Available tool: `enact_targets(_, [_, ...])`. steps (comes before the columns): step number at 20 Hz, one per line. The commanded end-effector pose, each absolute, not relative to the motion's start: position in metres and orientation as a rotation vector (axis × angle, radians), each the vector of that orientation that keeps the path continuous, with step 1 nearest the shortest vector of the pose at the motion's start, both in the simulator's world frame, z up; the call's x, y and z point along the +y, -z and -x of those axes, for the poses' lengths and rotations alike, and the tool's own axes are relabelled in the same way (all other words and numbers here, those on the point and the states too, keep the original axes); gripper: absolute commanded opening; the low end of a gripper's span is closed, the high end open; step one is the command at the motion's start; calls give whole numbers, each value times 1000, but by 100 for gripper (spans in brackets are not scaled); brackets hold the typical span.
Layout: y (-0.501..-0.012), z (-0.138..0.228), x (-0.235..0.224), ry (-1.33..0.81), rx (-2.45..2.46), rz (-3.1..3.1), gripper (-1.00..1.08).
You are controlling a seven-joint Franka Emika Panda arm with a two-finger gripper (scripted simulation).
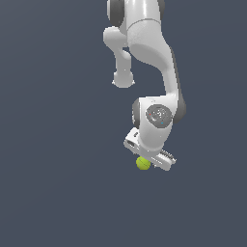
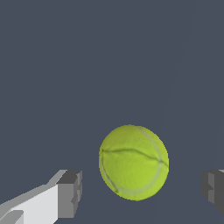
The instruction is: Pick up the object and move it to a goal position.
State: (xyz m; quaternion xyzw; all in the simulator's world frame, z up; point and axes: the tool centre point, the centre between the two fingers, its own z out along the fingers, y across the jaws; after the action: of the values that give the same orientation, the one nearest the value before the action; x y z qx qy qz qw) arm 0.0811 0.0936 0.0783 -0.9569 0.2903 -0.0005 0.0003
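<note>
The object is a small yellow-green ball [image 1: 143, 163] with faint seam lines, lying on the dark grey floor. In the exterior view it sits just under the white hand of the arm, at its near-left corner. In the wrist view the ball [image 2: 133, 162] lies between the two grey fingertips [image 2: 70, 193], with a gap on each side. My gripper [image 2: 142, 190] is open and low over the ball, not touching it. In the exterior view the gripper [image 1: 149, 161] is mostly hidden by the hand.
The white arm [image 1: 144, 53] reaches down from the top of the exterior view. The plain dark grey floor [image 1: 58, 193] spreads all around. No goal marker shows in either view.
</note>
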Motion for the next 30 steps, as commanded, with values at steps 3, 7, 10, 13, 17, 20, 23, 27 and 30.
enact_targets(3, [-53, -80, 93, 0, 915, 3005, 100])
enact_targets(7, [-41, -80, 94, 0, 916, 3005, 100])
enact_targets(10, [-41, -81, 94, 0, 916, 3005, 100])
enact_targets(13, [-41, -81, 94, 0, 916, 3005, -100])
enact_targets(17, [-41, -81, 94, 0, 916, 3005, -100])
enact_targets(20, [-41, -81, 94, 0, 916, 3005, -100])
enact_targets(23, [-41, -81, 94, -2, 916, 3005, -100])
enact_targets(27, [-50, -82, 93, -2, 916, 3005, -100])
enact_targets(30, [-65, -85, 91, -2, 916, 3005, -100])
